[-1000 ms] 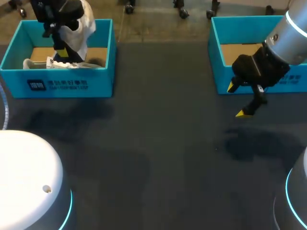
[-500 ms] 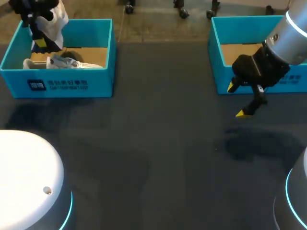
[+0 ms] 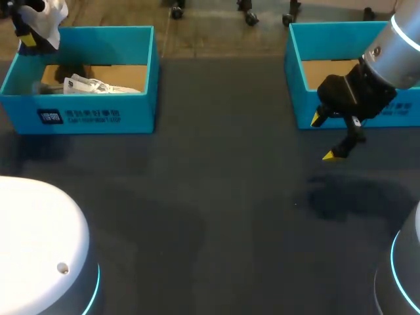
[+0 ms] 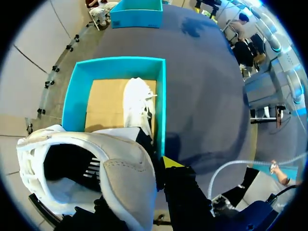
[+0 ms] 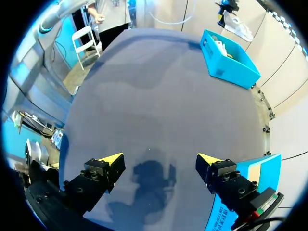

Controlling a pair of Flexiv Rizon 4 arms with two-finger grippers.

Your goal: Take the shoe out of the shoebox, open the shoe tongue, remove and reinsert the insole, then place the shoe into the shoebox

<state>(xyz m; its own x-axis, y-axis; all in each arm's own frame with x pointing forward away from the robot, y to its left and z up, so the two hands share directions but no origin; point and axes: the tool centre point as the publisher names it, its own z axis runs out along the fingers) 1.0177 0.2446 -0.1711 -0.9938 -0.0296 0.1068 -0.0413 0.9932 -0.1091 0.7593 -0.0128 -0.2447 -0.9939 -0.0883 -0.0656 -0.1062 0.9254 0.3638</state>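
Though aloft before, shoe (image 3: 52,20) farther (leftward).

Dim overhead lighting, soft shadows
A soft shadow is pooling on the table (image 3: 216,197) under the right gripper (image 3: 324,136); the lifted shoe (image 4: 110,168) is catching the brightest light above the shoebox (image 4: 77,96).

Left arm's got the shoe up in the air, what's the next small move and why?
Likely carry the shoe farther left, out past the shoebox's left edge: the left tool holds it clear above the box rim, and the open right tool hovers over the table.
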